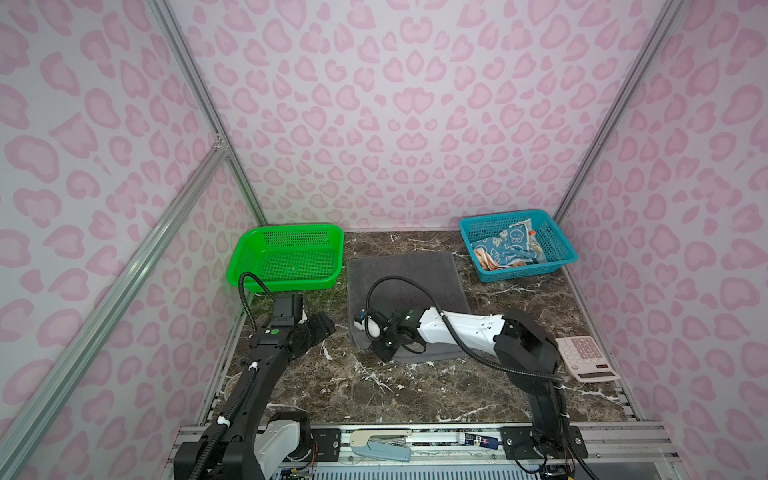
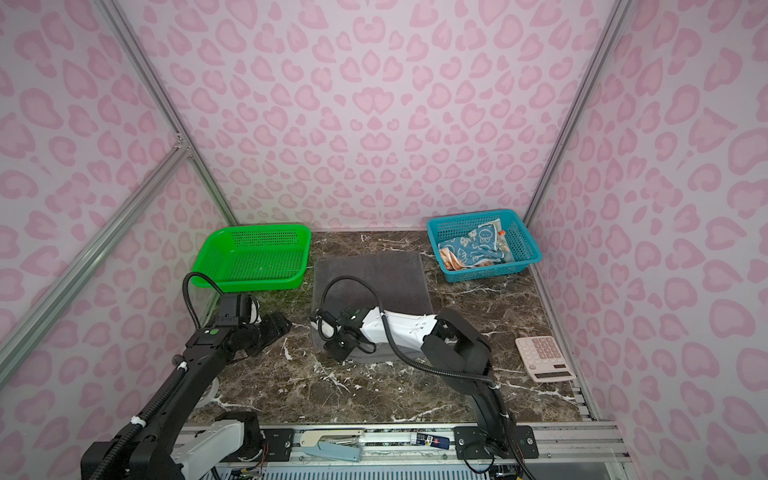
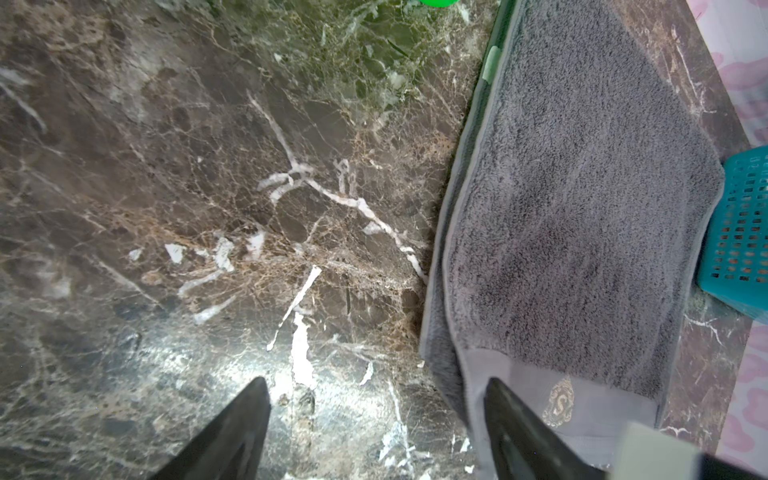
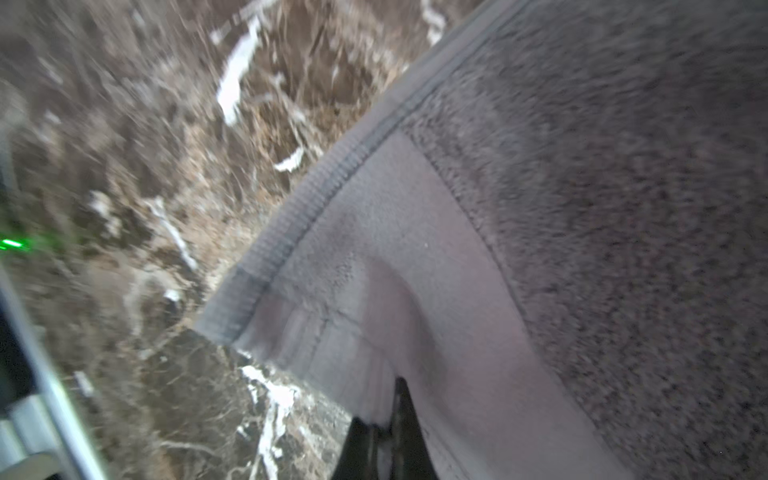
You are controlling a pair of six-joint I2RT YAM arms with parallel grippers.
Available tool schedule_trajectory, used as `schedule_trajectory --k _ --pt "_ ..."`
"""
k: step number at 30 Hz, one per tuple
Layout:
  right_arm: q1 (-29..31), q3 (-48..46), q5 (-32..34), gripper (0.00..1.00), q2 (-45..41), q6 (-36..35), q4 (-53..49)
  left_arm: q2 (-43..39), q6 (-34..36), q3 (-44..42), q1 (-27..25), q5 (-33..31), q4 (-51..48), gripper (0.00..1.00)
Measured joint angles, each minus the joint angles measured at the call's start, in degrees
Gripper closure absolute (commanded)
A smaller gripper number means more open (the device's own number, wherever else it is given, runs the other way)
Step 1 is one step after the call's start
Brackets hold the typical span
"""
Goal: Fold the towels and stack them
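The dark-grey towel [image 1: 409, 278] lies flat in the middle of the marble table, in both top views. My right gripper [image 4: 380, 405] is shut on the smooth band at its near left corner [image 1: 360, 322], and the cloth puckers at the jaws. My left gripper [image 3: 376, 380] stands open just left of that corner [image 1: 326, 326]; one finger [image 3: 511, 419] is over the band beside the gold S crest [image 3: 559, 401], the other over bare marble. The blue rabbit towel [image 1: 508, 246] and the orange-cream towel [image 1: 485, 261] lie crumpled in the teal basket [image 1: 523, 275].
A green basket [image 1: 286, 286] with nothing in it stands at the back left. A pink calculator [image 1: 586, 358] lies near the right wall. A stapler [image 1: 380, 446] and a small tube [image 1: 478, 439] rest on the front rail. Walls close in on three sides.
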Motion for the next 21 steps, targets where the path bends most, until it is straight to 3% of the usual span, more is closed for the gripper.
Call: schedule_trajectory --k 5,10,15,21 --pt "-3.76 -0.57 -14.49 0.72 -0.46 3.45 3.32 1.42 0.57 0.85 0.07 0.44 0.28 0.18" --pt "-1.7 3.26 -19.26 0.54 3.02 3.1 1.09 3.02 1.01 1.03 0.09 1.25 0.46 0.18" --pt "-2.47 1.62 -16.68 0.52 1.68 5.11 -0.35 3.15 1.44 1.16 0.09 1.25 0.48 0.18" --pt "-2.82 -2.51 -7.69 0.53 -5.2 4.98 -0.46 3.87 1.9 1.27 0.13 3.52 1.38 0.19"
